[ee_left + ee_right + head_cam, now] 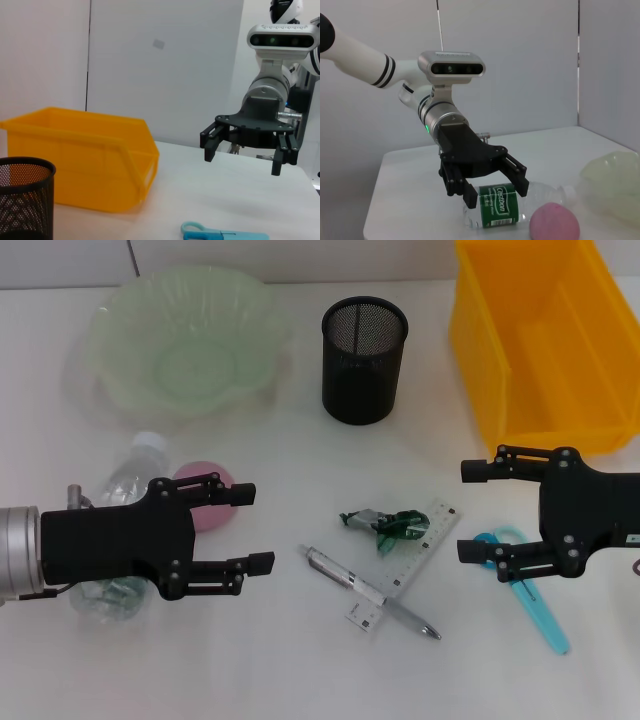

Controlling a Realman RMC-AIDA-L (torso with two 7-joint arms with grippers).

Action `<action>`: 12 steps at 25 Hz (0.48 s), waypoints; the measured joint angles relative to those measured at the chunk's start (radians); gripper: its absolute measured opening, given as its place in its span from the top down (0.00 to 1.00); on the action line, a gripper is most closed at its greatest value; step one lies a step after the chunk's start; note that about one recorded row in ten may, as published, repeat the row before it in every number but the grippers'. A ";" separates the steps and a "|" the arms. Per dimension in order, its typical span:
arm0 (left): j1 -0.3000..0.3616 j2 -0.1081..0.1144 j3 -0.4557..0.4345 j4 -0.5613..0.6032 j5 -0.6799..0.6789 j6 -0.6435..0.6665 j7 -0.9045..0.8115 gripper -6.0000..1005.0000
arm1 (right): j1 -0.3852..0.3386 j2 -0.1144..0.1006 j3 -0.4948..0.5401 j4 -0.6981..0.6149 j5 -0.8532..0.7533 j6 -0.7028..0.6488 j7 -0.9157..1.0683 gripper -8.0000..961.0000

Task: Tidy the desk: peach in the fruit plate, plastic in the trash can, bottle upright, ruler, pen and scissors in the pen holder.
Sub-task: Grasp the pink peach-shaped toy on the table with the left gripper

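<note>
Pink and round, the peach [205,502] lies near the left edge of the desk [300,660], touching or just beside the lying bottle [125,490]. The left gripper [248,530] hovers over both with its fingers spread wide and nothing between them; in the right wrist view it hangs above the bottle's green label, the peach [554,222] just in front. The fruit plate [185,340] sits empty toward the far left corner.

Nothing looks sorted yet. The pen holder [364,360] stands at the far edge, mid-desk, with the yellow trash can [545,340] at the far right corner. The green plastic [385,524] rests on one end of the ruler [405,565], and the pen [370,592] crosses the ruler's other end. The scissors [530,595] lie near the right edge, partly under the right gripper [470,510], which is also spread open and empty above them.

The step in hand seems to be the first pick on the left side, either peach or bottle; which one cannot be told from the pose. The next move calls for lowering the open fingers around one item without nudging its neighbour, since the two sit so close and both can roll.
</note>
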 joint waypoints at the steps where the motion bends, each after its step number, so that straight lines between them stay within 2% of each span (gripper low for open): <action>1: 0.000 0.000 0.000 0.000 0.000 0.000 0.000 0.20 | 0.000 0.000 0.000 0.004 0.000 0.002 0.000 0.12; 12: 0.009 -0.001 0.000 0.002 -0.005 -0.002 0.002 0.21 | -0.002 -0.001 0.000 0.013 0.002 -0.004 -0.003 0.12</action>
